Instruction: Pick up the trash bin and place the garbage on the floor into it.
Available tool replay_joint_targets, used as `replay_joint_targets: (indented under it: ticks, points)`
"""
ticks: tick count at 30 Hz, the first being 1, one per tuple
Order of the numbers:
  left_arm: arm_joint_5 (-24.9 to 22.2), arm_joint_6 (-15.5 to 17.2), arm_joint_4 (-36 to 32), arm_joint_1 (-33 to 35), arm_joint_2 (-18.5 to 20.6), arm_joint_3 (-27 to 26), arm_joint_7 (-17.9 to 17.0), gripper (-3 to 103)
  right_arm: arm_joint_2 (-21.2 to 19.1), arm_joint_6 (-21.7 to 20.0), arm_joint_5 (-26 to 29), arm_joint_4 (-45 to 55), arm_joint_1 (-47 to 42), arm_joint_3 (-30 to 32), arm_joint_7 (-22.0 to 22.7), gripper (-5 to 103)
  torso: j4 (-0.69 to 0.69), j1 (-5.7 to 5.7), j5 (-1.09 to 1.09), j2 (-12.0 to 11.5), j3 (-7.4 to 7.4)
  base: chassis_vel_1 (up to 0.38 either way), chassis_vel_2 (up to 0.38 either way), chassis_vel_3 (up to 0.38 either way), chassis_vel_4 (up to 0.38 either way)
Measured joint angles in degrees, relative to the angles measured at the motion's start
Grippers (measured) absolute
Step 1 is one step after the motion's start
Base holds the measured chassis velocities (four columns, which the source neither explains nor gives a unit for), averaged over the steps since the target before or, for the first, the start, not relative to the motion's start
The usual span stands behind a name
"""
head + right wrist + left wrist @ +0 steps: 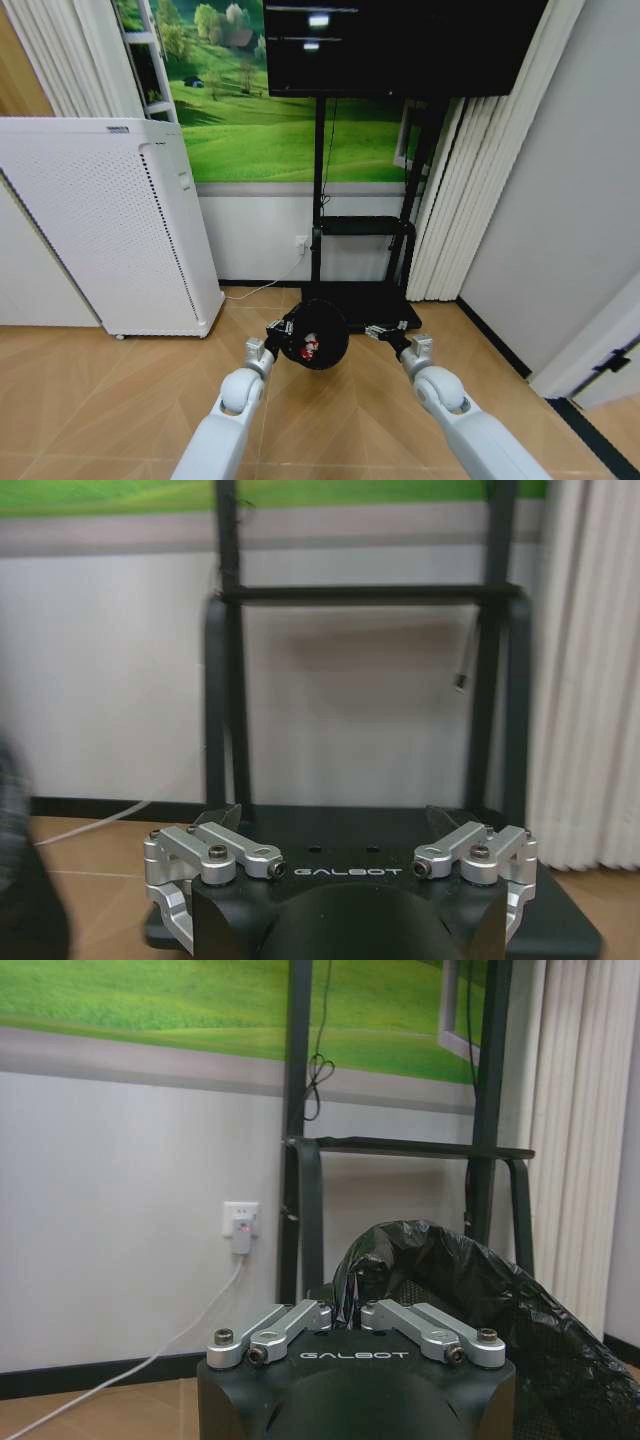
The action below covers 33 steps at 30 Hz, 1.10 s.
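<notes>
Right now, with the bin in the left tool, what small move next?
Probably lower the trash bin to the floor: the left tool pinches its rim, red-and-white garbage already lies inside, and the right tool hangs open, empty.

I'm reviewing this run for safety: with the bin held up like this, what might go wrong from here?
The left gripper pinches the trash bin only at its lined rim, one-sided, so the bin could slip or tilt. Red-and-white garbage already lies inside and could spill if it tips. The right gripper hangs open beside the bin, close to the TV stand, and might bump either one.
</notes>
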Motion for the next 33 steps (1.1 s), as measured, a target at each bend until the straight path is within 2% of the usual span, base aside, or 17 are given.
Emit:
replay_joint_targets:
  ticks: [3,5,6,9,20,25,33]
  points:
    - [0.0,0.1,-1.1,0.8,0.7,-0.9,0.0,7,1.9,0.3,-1.1,-2.3,0.3,0.2,1.7,100,0.01,0.00,-0.01,0.0,0.00,0.000,0.000,0.000,0.000]
    - [-0.1,0.1,-3.2,2.6,1.2,-2.8,0.1,7,6.4,0.1,-3.0,-6.9,1.0,0.2,4.3,100,0.01,0.00,0.00,0.0,0.00,0.000,0.000,0.000,0.000]
    - [-0.1,0.1,-3.2,2.6,1.2,-2.8,0.1,7,6.4,0.1,-3.0,-6.9,1.0,0.2,4.3,100,0.01,0.00,0.00,0.0,0.00,0.000,0.000,0.000,0.000]
    - [-0.1,0.1,-4.8,4.5,1.0,-4.7,0.1,7,10.6,0.4,-5.4,-11.2,2.0,0.2,4.2,100,0.02,0.00,0.00,0.0,0.00,0.000,0.000,0.000,0.000]
    - [-0.3,0.2,-5.4,5.1,1.7,-5.3,0.2,7,11.0,0.5,-5.3,-11.8,2.9,0.5,2.3,100,0.01,0.00,0.00,0.0,0.00,0.000,0.000,0.000,0.000]
    - [0.0,0.3,-4.7,4.8,1.2,-4.7,0.2,7,8.9,1.3,-5.0,-11.9,2.9,0.8,0.9,100,0.01,0.00,0.00,0.0,0.00,-0.026,-0.024,0.024,0.019]
    - [0.0,0.3,-4.2,4.5,1.1,-4.5,0.3,7,8.0,1.4,-4.4,-11.9,3.2,0.8,0.8,100,-0.01,0.00,0.02,0.0,0.00,-0.119,-0.119,0.123,0.106]
